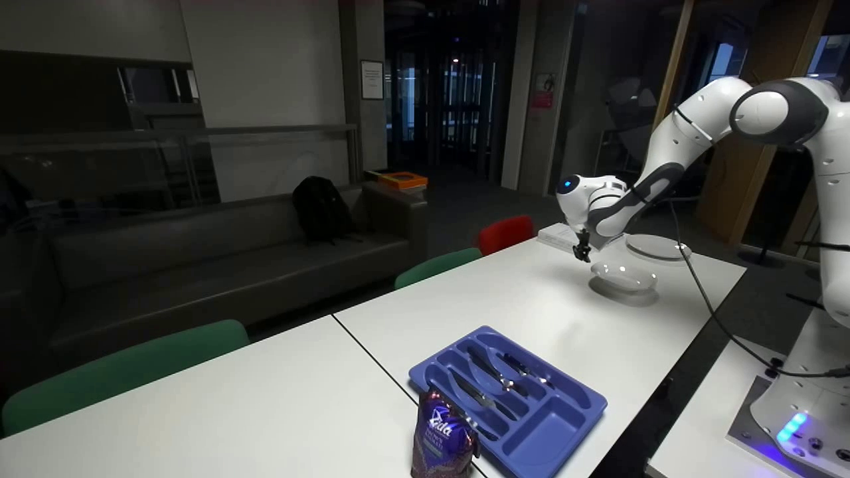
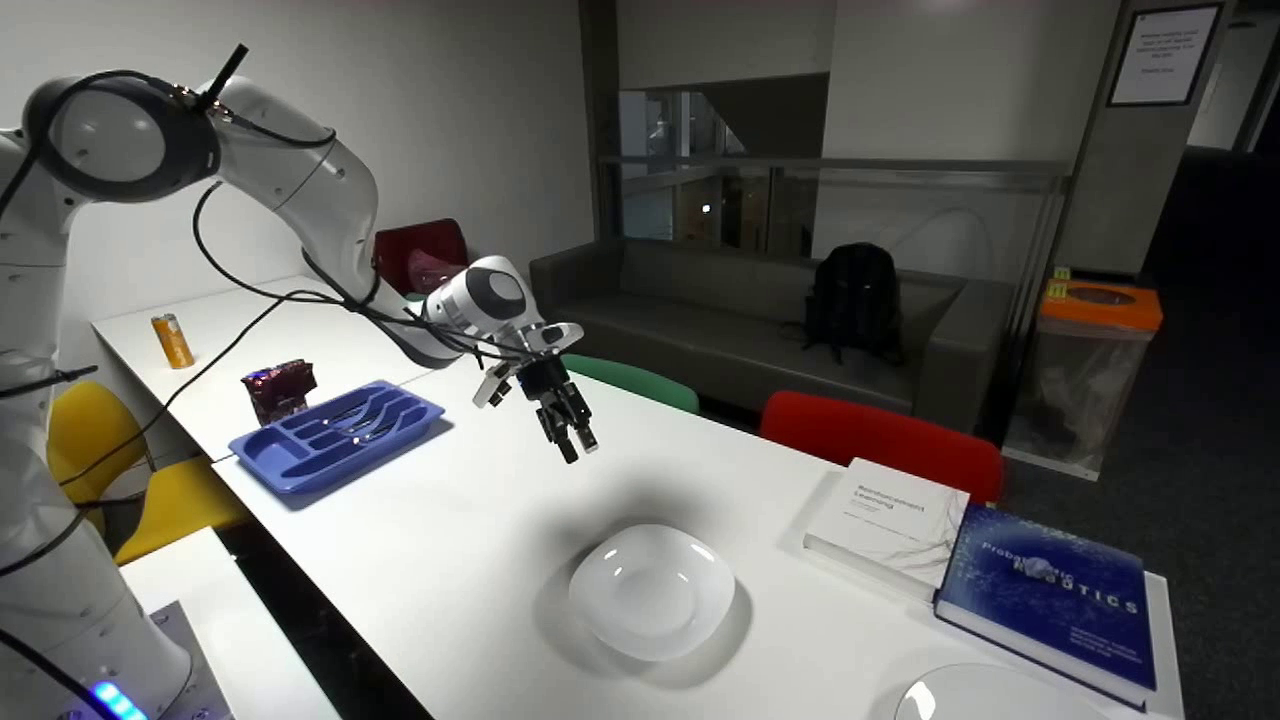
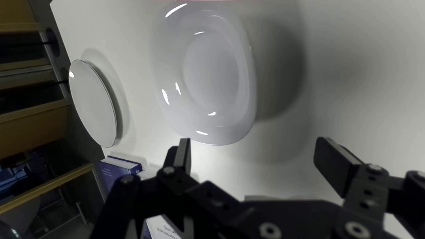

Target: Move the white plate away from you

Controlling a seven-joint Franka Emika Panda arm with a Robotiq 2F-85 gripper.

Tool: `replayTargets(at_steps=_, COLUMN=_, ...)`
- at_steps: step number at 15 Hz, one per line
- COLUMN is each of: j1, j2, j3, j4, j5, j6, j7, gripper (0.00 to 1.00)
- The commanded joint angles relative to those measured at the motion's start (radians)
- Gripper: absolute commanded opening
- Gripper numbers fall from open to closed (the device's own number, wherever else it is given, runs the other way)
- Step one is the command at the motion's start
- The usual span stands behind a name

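Foil bag (image 1: 443,438), purple, stands nearest the lens in an exterior view, hiding part of a blue tray (image 1: 548,428). Cutlery (image 1: 490,368) lies in several tray compartments. Task item, the white plate (image 1: 624,277): right side up on the surface (image 1: 531,299), well apart from the tray. A flatter plate (image 1: 657,246) lies farther off. White arm (image 1: 687,133) reaches in from the right of frame; jaws above the surface near the white plate's rim, too small here to judge the opening.

Also in an exterior view: a white book (image 2: 885,525), cover reading "Reinforcement Learning", and just beside it a blue book (image 2: 1045,600), "Robotics" legible. Flatter plate near these, cut by the bottom of frame. The white plate sits nearer the lens than the jaws, which hang tilted above the surface, apart from it. Orange can (image 2: 172,340) stands past tray and bag. Background: red chair (image 2: 885,440); black backpack (image 2: 855,300) on a grey sofa (image 2: 690,280).

Wrist view: jaws foremost, spread wide, holding nothing; bare surface shows between them. The white plate fills the upper middle, ahead of the jaws; its lower rim appears close to the tip at left of frame, depth gap cannot be judged from this view. Flatter plate well to the left. Both books at lower left, partly hidden by the jaws.
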Motion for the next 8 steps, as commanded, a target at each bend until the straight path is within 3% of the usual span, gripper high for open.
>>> replayTargets(at_steps=1, j1=0.026, j2=0.041, j3=-0.032, j4=0.025, j5=-0.026, j6=-0.012, j7=-0.009, gripper=1.0)
replayTargets(at_steps=8, j1=0.029, j2=0.072, j3=-0.036, j4=0.007, j5=-0.002, j6=0.002, j7=-0.004, gripper=1.0)
